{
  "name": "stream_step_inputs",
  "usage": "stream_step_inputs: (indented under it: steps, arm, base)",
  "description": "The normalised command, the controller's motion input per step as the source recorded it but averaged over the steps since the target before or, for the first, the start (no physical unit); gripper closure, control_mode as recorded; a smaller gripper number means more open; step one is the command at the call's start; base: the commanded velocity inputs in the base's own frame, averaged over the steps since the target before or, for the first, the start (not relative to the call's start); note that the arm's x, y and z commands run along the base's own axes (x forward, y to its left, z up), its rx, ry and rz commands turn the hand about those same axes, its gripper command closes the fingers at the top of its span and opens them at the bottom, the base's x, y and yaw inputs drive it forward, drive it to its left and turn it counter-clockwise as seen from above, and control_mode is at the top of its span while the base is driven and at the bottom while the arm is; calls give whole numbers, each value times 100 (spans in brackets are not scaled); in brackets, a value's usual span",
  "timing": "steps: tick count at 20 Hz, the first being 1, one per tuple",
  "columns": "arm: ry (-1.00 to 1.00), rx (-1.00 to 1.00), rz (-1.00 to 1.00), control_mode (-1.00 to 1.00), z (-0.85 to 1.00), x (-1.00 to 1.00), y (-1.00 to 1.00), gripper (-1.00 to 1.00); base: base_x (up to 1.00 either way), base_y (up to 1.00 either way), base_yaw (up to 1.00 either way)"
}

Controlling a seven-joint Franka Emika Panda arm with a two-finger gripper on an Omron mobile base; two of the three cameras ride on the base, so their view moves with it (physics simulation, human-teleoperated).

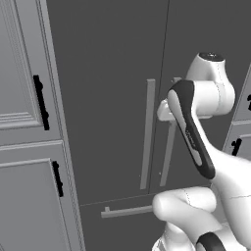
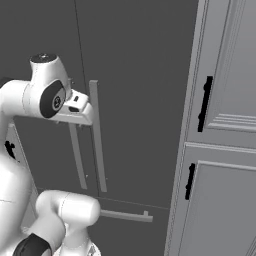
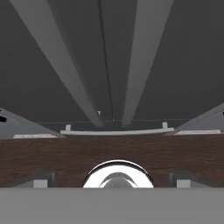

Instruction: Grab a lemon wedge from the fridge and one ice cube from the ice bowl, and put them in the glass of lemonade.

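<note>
White arm elbow nearest; gripper at fridge, jaws spread, holding nothing. Fridge shut; twin bar handles flank the centre seam, drawer bar below. Step in hand, judged: close squarely around one bar, pull outward. Room: pale cabinets tight on both sides; door swing needs clearance

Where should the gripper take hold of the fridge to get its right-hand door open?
Grip the right door's bar handle mid-length, coming straight at the fridge front, jaws straddling it sideways. It is a slim upright bar standing off the door, beside the centre seam. The gripper is already open near it.
</note>
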Motion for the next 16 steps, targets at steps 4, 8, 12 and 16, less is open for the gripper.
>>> stream_step_inputs:
  steps: [4, 8, 12, 16]
  arm:
    - [17, 0, 40, -100, -3, -29, 41, -100]
    - [25, 0, 65, -100, -2, 0, 40, -100]
    - [23, 0, 41, -100, 0, 0, 4, -100]
    - [14, 0, -25, -100, -1, -28, -26, -100]
  base:
    - [0, 0, 0]
    - [0, 0, 0]
    - [0, 0, 0]
    - [0, 0, 0]
